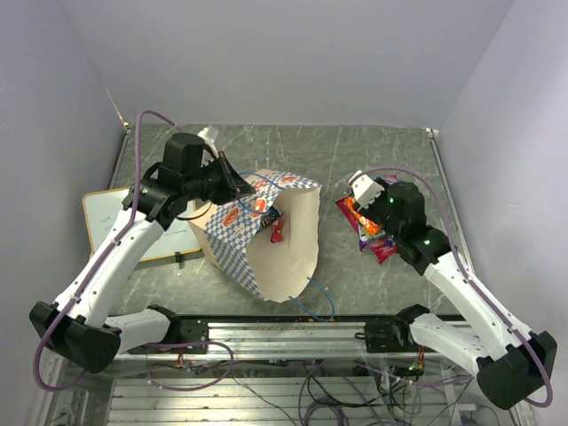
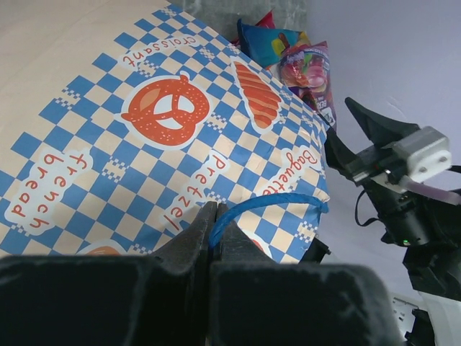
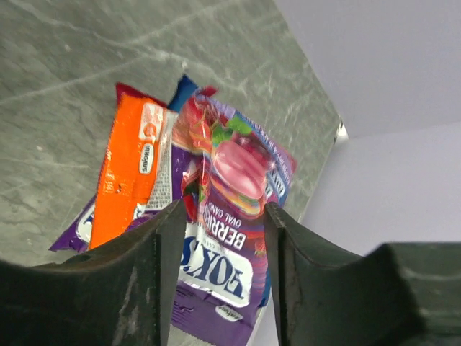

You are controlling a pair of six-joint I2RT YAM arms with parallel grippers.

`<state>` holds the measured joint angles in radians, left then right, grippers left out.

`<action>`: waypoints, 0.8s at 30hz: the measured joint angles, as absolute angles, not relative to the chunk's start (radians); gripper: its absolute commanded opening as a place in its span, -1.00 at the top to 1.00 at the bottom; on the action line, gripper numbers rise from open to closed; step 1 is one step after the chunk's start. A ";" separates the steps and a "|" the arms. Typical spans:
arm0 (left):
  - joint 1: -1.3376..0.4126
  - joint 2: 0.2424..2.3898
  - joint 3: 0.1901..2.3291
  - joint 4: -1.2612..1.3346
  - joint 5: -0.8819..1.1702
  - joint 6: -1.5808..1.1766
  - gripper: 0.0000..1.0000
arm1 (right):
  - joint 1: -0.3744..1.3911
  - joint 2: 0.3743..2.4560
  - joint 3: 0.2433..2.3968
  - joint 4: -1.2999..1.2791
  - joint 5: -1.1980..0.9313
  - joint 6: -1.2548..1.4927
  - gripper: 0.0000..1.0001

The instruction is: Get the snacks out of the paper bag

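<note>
While the desk (image 1: 373,151) is carrying the paper bag (image 1: 288,248) on its side, mouth toward the arms, the left gripper (image 2: 213,220) is holding its blue cord handle (image 2: 268,205) — jaws clenched. Beside the bag, the right gripper (image 3: 224,210) is hovering over the snack pile (image 1: 371,232), jaws parted above a purple packet (image 3: 241,169). Unloading is looking midway — the next move is probably reaching inside for the red packet (image 1: 278,231).
</note>
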<state>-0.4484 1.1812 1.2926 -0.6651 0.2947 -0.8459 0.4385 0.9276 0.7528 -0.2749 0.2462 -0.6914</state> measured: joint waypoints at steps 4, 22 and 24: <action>-0.448 1.182 1.293 -0.650 0.307 -0.846 0.86 | 0.438 0.901 0.837 -0.321 0.126 -0.718 -0.09; -0.452 1.163 1.189 -0.517 0.442 -0.900 0.86 | 0.936 0.964 0.690 -0.007 -0.503 -0.611 -0.19; -0.455 1.162 1.188 -0.514 0.450 -0.904 0.86 | 0.995 1.020 0.660 0.024 -0.467 -0.648 -0.19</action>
